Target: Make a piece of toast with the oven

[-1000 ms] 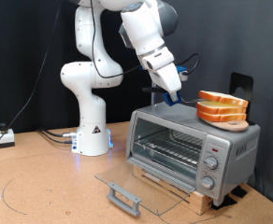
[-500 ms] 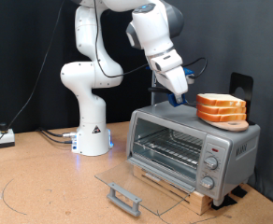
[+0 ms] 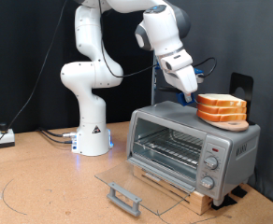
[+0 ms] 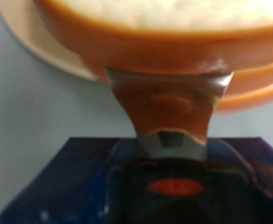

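Currently, the oven (image 3: pixel 193 146) stands at 4 o'clock in the exterior view, on a wooden base (image 3: pixel 179 189). Its glass door (image 3: pixel 130 183) lies folded down flat with the grey bar handle (image 3: pixel 123 198) at the front edge. The wire rack (image 3: pixel 169 143) inside carries nothing. A stack of bread slices (image 3: pixel 221 108) rests on the oven roof, toward the exterior view's right. A single separate slice cannot be told apart from that stack.

My gripper (image 3: pixel 189 96) hangs above the roof, just beside the stack at its 9 o'clock side. My fingers are apart. In the wrist view a metal blade held in my gripper sits close against the stack's orange crust (image 4: pixel 155 45).

Since half a second ago, my gripper has travelled rightward in the exterior view, closing on the stack. Oven, door and stack have not moved.
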`<state>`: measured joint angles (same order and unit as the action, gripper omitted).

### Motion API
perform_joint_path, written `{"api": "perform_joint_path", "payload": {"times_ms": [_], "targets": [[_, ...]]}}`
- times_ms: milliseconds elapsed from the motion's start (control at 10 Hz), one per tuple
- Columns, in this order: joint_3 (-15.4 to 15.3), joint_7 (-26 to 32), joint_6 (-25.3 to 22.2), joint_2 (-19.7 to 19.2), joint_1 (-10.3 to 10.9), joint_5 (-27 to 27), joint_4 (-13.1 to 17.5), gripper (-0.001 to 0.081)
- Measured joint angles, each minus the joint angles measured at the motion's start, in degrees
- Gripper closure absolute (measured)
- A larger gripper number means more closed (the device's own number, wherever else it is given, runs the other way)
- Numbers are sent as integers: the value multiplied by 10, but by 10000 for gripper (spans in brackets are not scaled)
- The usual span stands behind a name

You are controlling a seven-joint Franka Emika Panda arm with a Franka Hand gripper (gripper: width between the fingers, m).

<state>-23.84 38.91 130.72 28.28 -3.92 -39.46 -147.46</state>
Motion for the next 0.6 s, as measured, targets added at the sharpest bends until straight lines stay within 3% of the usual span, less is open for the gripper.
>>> {"api": "perform_joint_path", "payload": {"times_ms": [300,600], "targets": [[9,38,30,7,6,-64,-9,412],[48,78,1,31,7,-94,-19,412]]}}
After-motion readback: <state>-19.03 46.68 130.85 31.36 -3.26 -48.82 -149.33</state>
